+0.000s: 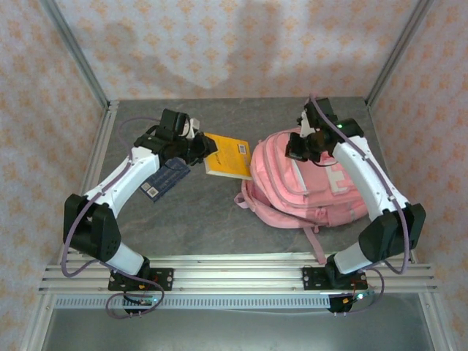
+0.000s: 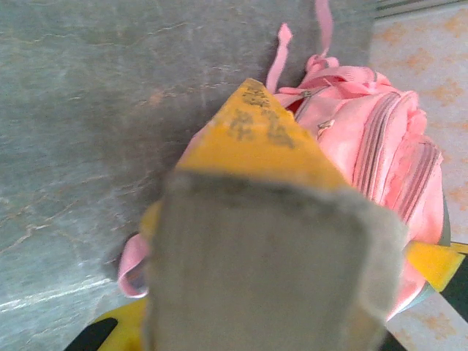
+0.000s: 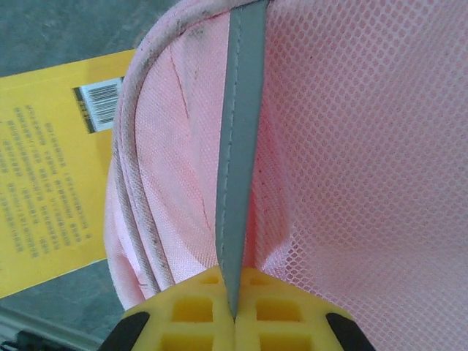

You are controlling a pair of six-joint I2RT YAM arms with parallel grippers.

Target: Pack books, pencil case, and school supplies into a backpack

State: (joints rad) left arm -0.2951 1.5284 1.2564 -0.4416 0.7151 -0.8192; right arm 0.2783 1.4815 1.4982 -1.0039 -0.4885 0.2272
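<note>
You've got two books, a yellow book [image 1: 230, 155] and a dark checked book [image 1: 167, 178], plus one pink backpack [image 1: 281, 183].

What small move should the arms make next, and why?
Probably the right gripper, shut on the grey trim of the pink backpack, should pull that trim up a little to widen the mouth. The left gripper holds the orange-yellow book close beside the bag, and I cannot see an opening wide enough for it.

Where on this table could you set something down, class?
Bare table lies between the checked book, the backpack and the near rail; another strip runs behind the yellow book, along the back wall. Crowded where that book meets the backpack.
</note>
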